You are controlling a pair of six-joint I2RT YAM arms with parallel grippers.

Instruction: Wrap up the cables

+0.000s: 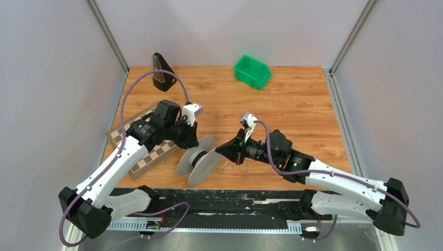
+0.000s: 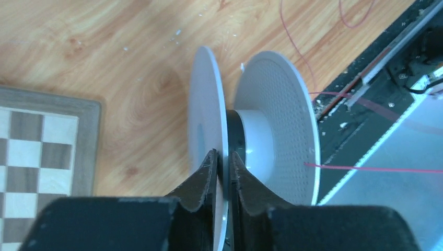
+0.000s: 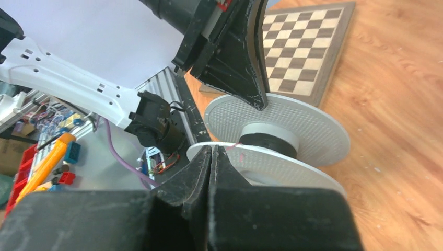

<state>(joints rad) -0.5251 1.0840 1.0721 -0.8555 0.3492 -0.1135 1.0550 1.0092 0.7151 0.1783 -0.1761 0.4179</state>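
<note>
A grey reel [image 1: 201,159] with two wide flat discs stands on edge on the wooden table near its front edge. My left gripper [image 1: 194,140] is shut on the rim of one disc; the left wrist view shows its fingertips [image 2: 223,154] clamping that thin disc, with the hub and the dotted second disc [image 2: 282,104] beyond. A hair-fine red strand [image 2: 365,168] trails off toward the table's front edge. My right gripper [image 1: 219,150] is shut at the other disc's rim [image 3: 292,162], its tips [image 3: 213,148] pinching the red strand [image 3: 233,146] that leads to the dark hub.
A chessboard [image 1: 151,151] lies left of the reel, under the left arm. A green bin [image 1: 252,70] stands at the back middle and a black object [image 1: 162,72] at the back left. A black rail [image 1: 235,209] runs along the front edge.
</note>
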